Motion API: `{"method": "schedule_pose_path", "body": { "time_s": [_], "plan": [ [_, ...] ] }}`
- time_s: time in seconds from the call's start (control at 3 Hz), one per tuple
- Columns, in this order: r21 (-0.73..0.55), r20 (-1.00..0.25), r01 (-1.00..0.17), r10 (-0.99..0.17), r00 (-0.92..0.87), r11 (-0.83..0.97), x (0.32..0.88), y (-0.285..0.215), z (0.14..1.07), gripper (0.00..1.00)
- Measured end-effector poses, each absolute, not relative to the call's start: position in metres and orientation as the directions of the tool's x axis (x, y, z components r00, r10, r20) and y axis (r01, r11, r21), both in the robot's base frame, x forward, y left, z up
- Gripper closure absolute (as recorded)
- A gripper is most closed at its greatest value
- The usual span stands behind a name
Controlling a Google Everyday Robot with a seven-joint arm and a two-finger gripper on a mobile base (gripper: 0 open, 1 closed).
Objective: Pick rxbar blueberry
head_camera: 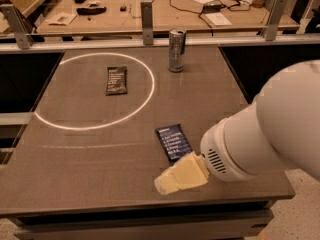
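Note:
The rxbar blueberry (173, 142) is a flat dark blue bar with white text lines. It lies flat on the grey table (90, 154), right of centre and toward the front. My gripper (180, 175) shows as a cream-coloured tip on the big white arm that comes in from the right. It sits just in front of the bar's near end, close above the table. A black-wrapped bar (116, 80) lies inside the white circle at the back left.
A tall silver can (176, 50) stands upright at the back centre of the table. A white circle (95, 90) is marked on the left half. A rail with posts runs behind the table, and a cluttered desk lies beyond it.

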State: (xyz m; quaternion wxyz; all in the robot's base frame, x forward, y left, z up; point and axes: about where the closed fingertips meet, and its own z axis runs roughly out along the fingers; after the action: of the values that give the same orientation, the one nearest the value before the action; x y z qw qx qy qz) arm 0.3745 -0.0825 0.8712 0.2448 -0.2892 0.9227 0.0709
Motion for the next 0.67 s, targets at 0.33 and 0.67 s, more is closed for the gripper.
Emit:
{"method": "schedule_pose_path", "body": {
  "time_s": [0.33, 0.67],
  "plan": [
    [-0.030, -0.525, -0.590, -0.515, -0.678, 0.807, 0.384, -0.065, 0.857, 0.00],
    [-0.069, -0.529, -0.603, -0.541, -0.653, 0.795, 0.390, -0.049, 0.843, 0.00]
  ]
}}
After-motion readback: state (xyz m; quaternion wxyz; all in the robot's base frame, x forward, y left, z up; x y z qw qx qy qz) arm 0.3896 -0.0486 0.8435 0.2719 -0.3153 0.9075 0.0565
